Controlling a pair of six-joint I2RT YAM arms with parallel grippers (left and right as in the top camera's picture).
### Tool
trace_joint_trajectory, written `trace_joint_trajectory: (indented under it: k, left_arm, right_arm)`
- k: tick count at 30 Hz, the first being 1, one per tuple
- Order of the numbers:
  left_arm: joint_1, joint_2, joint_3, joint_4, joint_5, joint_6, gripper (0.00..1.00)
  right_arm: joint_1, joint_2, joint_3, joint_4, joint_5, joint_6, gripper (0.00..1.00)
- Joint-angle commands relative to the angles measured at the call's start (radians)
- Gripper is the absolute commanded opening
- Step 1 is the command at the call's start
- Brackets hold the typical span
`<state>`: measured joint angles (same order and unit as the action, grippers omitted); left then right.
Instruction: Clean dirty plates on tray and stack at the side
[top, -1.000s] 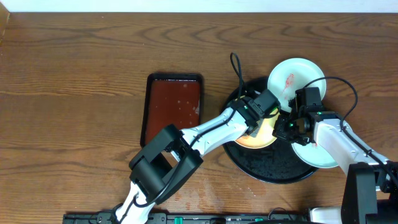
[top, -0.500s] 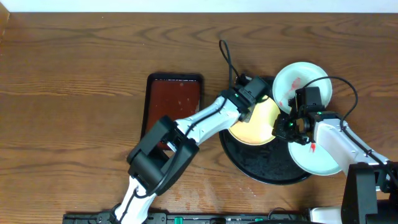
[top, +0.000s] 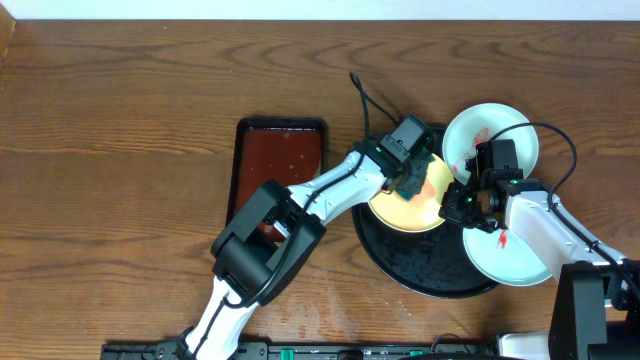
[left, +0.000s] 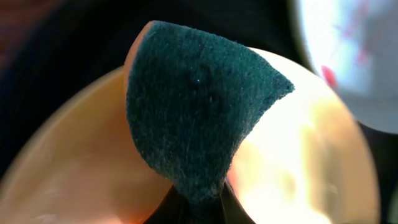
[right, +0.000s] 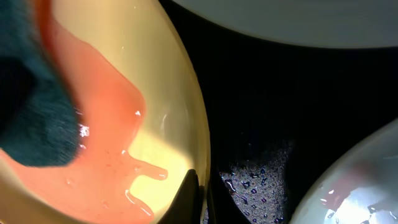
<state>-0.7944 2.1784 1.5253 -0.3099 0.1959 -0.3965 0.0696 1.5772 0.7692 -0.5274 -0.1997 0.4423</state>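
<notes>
Yellow plate (top: 415, 212) lies on the black tray (top: 430, 270), rim pinched in my right fingers (right: 191, 199); left fingers (left: 177, 211) pinch the sponge (left: 199, 106). Hard wiping may slip the wet rim free, spilling red liquid (right: 106, 124).

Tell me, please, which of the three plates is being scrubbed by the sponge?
The pale yellow plate left of the two white plates; the left gripper presses the dark green sponge onto it.

3 smeared plates (top: 510, 135) on blk tray (top: 430, 268)
</notes>
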Motion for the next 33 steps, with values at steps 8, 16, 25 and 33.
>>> trace_joint_trajectory:
  k: [8,16,25,33]
  left_arm:
    - [-0.044,0.062,0.005,-0.019,0.264,-0.016,0.08]
    - [-0.002,0.05,0.017,-0.351,-0.079,-0.017,0.07]
    - [0.006,-0.07,0.026,-0.486,-0.433,-0.054,0.07]
    - [0.072,-0.246,0.026,-0.546,-0.432,-0.054,0.07]
  right_arm:
    - [0.005,0.005,0.0,-0.003,0.035,-0.01,0.01]
    - [0.005,0.005,0.0,0.0,0.035,-0.01,0.01]
    - [0.005,0.005,0.0,0.01,0.035,-0.038,0.01]
    - [0.005,0.005,0.0,0.01,0.034,-0.123,0.01]
